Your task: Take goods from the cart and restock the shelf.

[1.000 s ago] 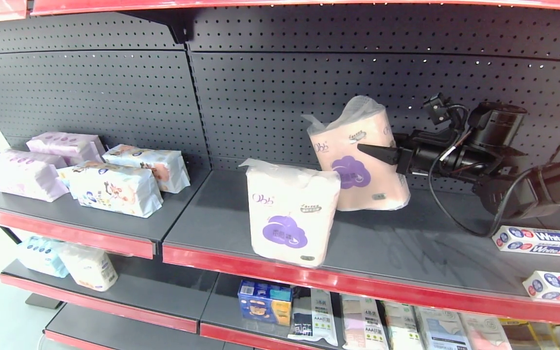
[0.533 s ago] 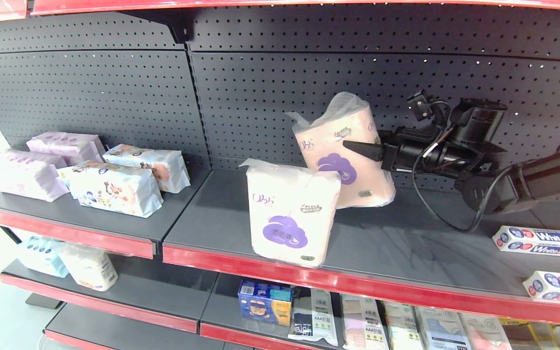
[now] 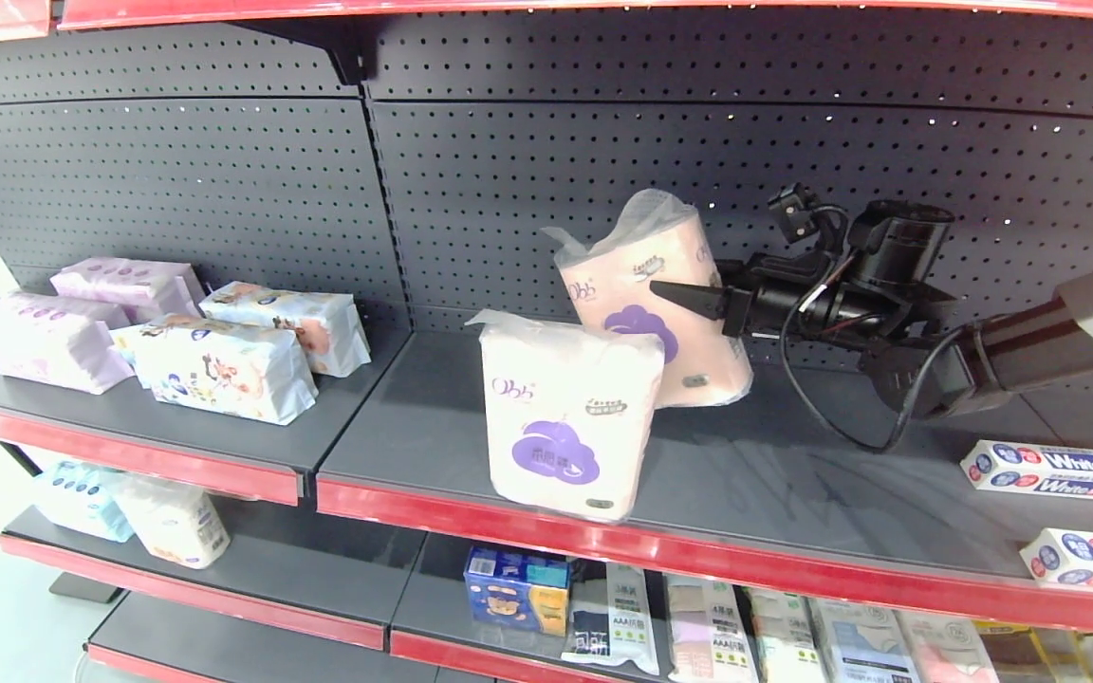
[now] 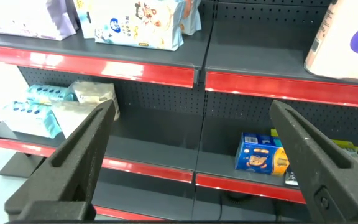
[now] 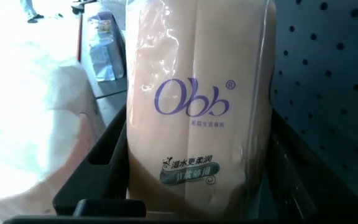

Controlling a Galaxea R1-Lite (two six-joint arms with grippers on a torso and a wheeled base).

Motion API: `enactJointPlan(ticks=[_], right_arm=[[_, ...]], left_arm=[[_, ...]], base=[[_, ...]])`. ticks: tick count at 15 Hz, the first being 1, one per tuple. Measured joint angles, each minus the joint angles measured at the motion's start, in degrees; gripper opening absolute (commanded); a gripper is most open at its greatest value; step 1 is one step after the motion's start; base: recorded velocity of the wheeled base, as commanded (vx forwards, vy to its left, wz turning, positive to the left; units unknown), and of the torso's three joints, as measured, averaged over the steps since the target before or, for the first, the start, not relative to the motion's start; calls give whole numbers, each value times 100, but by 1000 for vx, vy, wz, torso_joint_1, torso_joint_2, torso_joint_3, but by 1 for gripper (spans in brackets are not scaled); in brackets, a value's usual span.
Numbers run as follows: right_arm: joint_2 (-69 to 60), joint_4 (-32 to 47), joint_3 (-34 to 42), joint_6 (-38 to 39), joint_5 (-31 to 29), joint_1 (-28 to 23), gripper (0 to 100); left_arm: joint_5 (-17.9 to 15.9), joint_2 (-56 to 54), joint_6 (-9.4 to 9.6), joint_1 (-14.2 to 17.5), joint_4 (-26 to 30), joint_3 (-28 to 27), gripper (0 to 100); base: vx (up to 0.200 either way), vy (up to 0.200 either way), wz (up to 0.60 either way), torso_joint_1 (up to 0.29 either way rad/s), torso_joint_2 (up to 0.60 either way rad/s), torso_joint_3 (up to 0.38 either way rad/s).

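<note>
A store shelf (image 3: 793, 493) with a dark grey metal deck and a red front lip runs across the head view, backed by a black pegboard panel (image 3: 527, 171) and split into bays by an upright.

The right gripper (image 3: 698, 289) reaches in from the right at mid-shelf, its fingers clamped on either side of a peach toilet-roll pack (image 3: 641, 327) with a purple cloud mark. The pack is tilted, leaning toward the left, near the pegboard. Whether its lower corner touches the deck cannot be told.

Just in front of it, a white toilet-roll pack (image 3: 565, 417) stands upright at the shelf's front edge.

In the left bay lie cartoon-printed tissue packs (image 3: 224, 365) and lilac tissue packs (image 3: 44, 341). At the far right sit two toothpaste boxes (image 3: 1059, 471).

The left gripper (image 4: 191, 155) hangs low before the lower shelves, its fingers spread wide and holding nothing. Beyond it, a blue box (image 4: 261, 154) stands on a lower shelf, and pale blue packs (image 4: 33, 109) lie one bay over.
</note>
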State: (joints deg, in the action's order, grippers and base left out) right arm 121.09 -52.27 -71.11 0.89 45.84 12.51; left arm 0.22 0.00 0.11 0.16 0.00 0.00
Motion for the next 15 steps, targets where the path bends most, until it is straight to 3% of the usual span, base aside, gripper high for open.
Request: enactJointPlan(ticks=[15], right_arm=[[542, 7, -496, 20, 0, 141, 0]], left_arm=[[2, 0, -1, 0, 0, 0, 100]], base=[[0, 0, 0, 0, 0, 0]])
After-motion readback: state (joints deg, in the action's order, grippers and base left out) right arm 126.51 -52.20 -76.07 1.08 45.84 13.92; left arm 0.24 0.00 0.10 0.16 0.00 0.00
